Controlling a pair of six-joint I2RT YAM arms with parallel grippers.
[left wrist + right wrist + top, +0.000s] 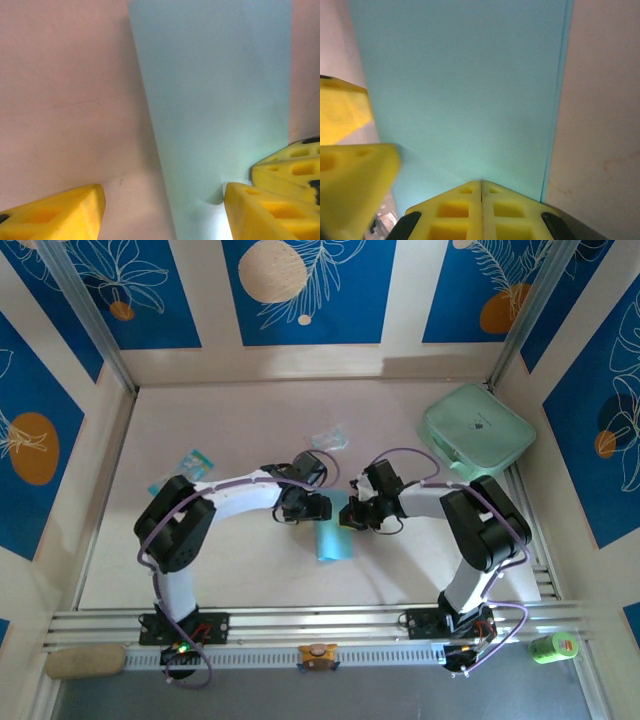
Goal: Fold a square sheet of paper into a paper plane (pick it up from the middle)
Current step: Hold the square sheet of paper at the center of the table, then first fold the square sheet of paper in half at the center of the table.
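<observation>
The light-blue paper sheet (pixel 333 542), already folded to a narrow tapered strip, lies flat on the table beneath both sets of fingers and extends ahead of the fingertips in both wrist views. The left gripper (pixel 165 195) is released. Its fingers stand apart, one over bare table off the strip's left edge and the other over the strip itself, with nothing clamped between them. The right gripper (pixel 481 187) is clenched, pads together with no paper between them. Its joined tip appears to press on the strip just beside the left fingers. The step in hand is judged to be setting or lifting a fold. Use the clenched tip as a hold-down, work one left finger under the free edge only, and follow the crease without skewing the layers. Thin paper is likely to buckle if pushed endwise. Blue floral wall panels (pixel 310 290) enclose the pale pink table (pixel 200 560). A mint-green case (pixel 477 430) sits well off the right fingers' outer side. A clear plastic wrapper (pixel 330 437) lies near, on the far side of the fingertips, and a small blue-and-white packet (pixel 195 460) lies well outside the left fingers.
</observation>
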